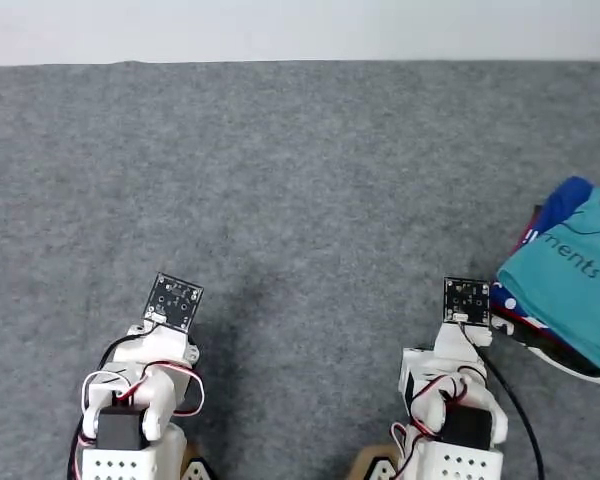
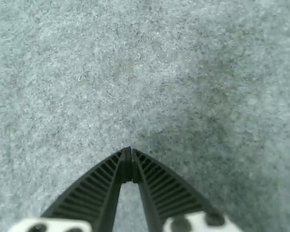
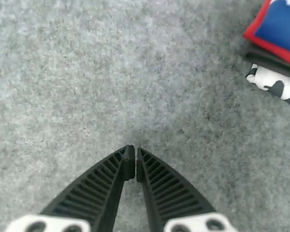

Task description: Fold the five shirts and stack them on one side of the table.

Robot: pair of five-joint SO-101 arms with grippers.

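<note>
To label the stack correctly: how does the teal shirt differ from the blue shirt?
The teal shirt lies on top; the blue shirt lies under it. The teal shirt shows a broad face with dark lettering; the blue shirt shows only its edges. Both lie folded together at the table's right side.

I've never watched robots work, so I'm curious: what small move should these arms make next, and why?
Likely none beyond resting in place. The left gripper and right gripper are both shut, holding nothing, over the grey table, and every shirt in sight lies in the stack of shirts beside the right arm.
</note>
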